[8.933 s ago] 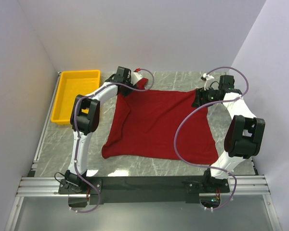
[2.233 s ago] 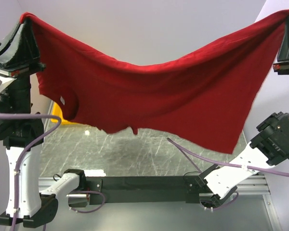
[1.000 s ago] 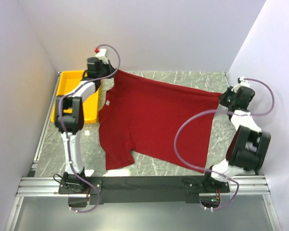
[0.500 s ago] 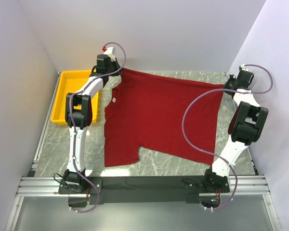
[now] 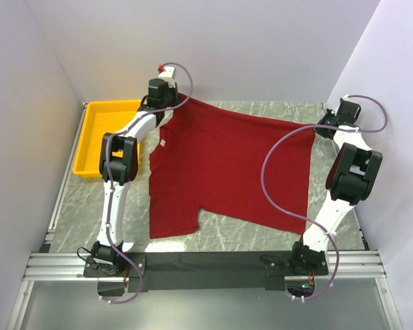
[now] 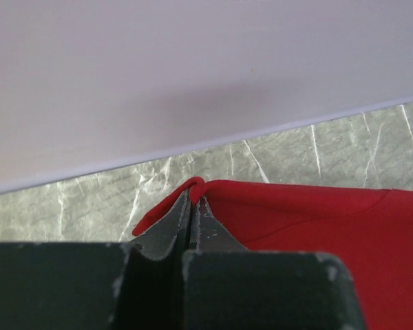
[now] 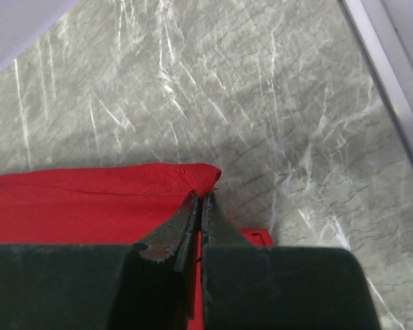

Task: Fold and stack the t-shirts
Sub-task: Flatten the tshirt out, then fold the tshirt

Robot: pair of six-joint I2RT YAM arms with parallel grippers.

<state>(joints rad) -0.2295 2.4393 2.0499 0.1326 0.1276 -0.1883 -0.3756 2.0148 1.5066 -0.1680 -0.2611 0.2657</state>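
**Two grippers pinch the far corners of a red shirt**

The red t-shirt (image 5: 227, 172) lies spread out on the grey table (image 5: 248, 240). It lies sideways. Its neck hole is on the left side, and a small white label (image 5: 163, 144) shows there. One short sleeve (image 5: 173, 221) points toward the near edge of the table. The bottom hem of the shirt is on the right side.

The left gripper (image 6: 195, 197) is at the far left corner of the shirt, close to the back wall (image 5: 213, 48). Its two fingers are pressed tight together with a little fold of red cloth between them. The fold pokes up over the fingertips.

The right gripper (image 7: 201, 201) is at the far right corner of the shirt. Its fingers are pressed tight together too, and they nip the very corner of the cloth. The table shows just past that corner.

Both arms reach out long over the table, one along each side of the shirt.

A yellow tray (image 5: 89, 137) sits at the far left of the table. It is just beside the left arm and apart from the shirt
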